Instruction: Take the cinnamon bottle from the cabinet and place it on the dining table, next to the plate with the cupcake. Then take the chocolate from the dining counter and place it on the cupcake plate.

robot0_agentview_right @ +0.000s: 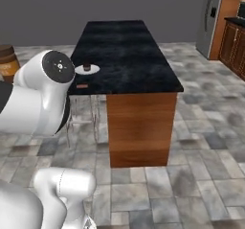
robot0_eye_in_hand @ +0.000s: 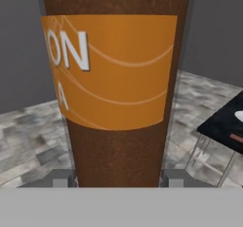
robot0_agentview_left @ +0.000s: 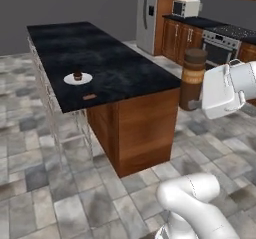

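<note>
Jaws were clamped on cinnamon bottle, held off table's end. You were mid-carry. Next you'd need it set beside cupcake plate; chocolate lay near edge, untouched.

The arm is raised off the counter's near end, its hand clamped on the upright cinnamon bottle.
</note>
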